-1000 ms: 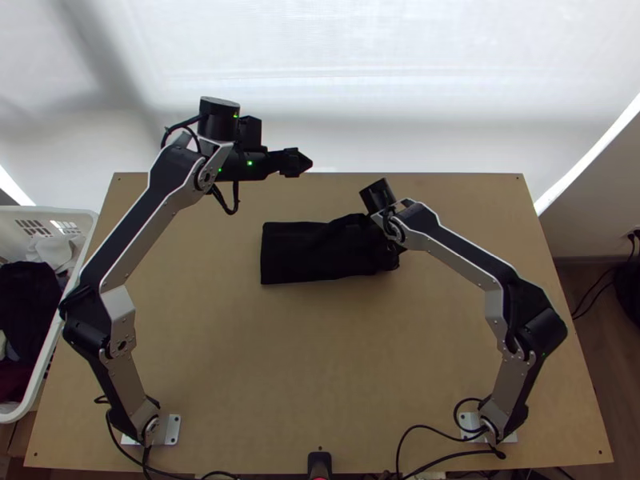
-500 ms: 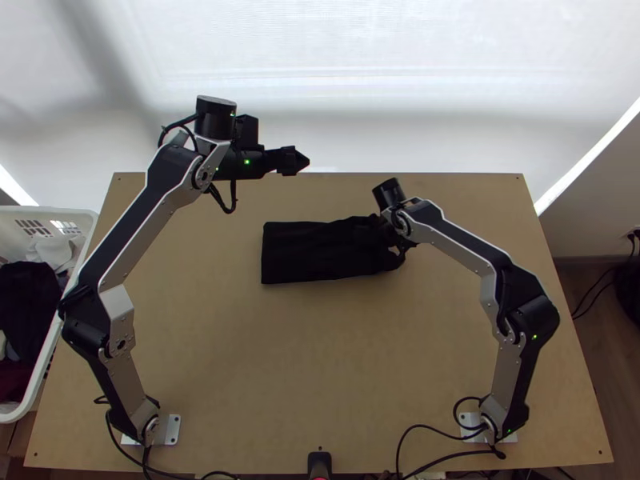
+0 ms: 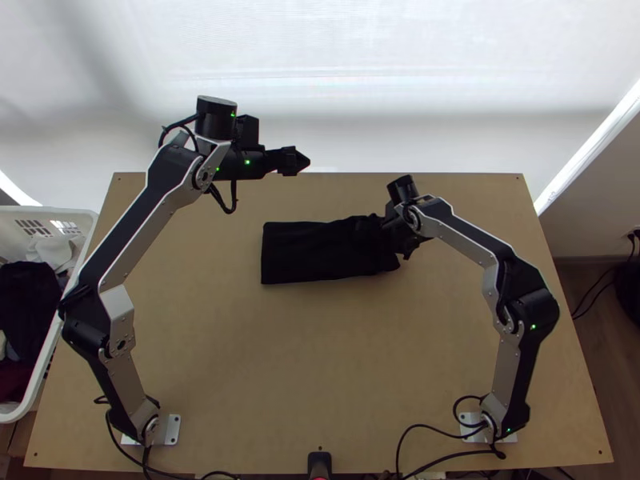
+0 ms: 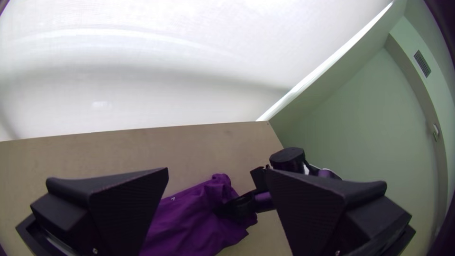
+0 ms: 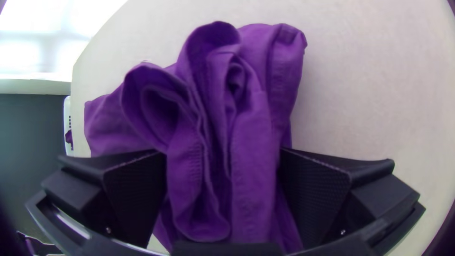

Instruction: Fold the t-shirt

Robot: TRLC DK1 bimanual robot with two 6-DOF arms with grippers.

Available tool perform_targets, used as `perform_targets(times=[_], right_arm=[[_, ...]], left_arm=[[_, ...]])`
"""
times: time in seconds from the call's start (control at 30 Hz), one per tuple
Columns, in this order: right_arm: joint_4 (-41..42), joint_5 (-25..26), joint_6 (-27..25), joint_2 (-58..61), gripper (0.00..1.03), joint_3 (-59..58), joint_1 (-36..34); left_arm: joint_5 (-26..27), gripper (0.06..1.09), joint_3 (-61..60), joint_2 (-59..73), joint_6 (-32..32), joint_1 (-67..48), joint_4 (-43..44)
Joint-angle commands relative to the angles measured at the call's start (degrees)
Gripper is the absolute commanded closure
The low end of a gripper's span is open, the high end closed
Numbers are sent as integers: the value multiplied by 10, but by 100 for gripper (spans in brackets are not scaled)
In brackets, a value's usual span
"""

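The t-shirt (image 3: 304, 252) looks black in the top view, lying as a folded strip with a flat, straight-edged left end and a rumpled right end. In the top view, the left gripper (image 3: 302, 161) is held beyond the shirt's far edge, clear of it. The left wrist view shows the left gripper (image 4: 217, 175) open, with the purple shirt (image 4: 189, 227) farther off. My right gripper (image 3: 394, 234) is at the rumpled end. In the right wrist view, the right gripper (image 5: 222, 154) is closed on loose, bunched folds of the shirt (image 5: 251, 118).
A white basket (image 3: 48, 211) with clothes stands off the table's left side. Bare wooden table (image 3: 320, 344) lies between the shirt and the near edge, where cables and a small black device (image 3: 319, 462) sit. A white sheet (image 3: 336, 80) hangs behind the far edge.
The right arm's wrist has shifted to the right and slightly away from the near edge. The shirt's flat left end has stayed put. The left arm has barely moved.
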Motion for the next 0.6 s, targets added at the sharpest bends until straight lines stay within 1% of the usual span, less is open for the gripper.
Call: perform_targets(times=[0.0,0.03,0.07,0.1,0.17,0.23,0.27,0.57], right_arm=[[0,-12,21,33,16,11,-7],[0,-15,21,35,17,13,-8],[0,-15,21,35,23,14,-8],[0,-15,21,35,37,14,-8],[7,-4,24,32,69,13,-8],[12,15,24,29,97,11,-11],[15,21,24,25,100,9,-13],[47,24,24,3,100,14,-84]], left_arm=[[-2,9,-8,-17,-8,3,3],[-2,9,-9,-17,-8,3,3],[-2,9,-9,-17,-8,4,3],[-2,9,-9,-18,-8,4,3],[-2,9,-9,-17,-8,4,3],[-2,9,-9,-18,-8,4,3],[-2,9,-9,-18,-8,4,3],[-2,9,-11,-19,-7,4,3]])
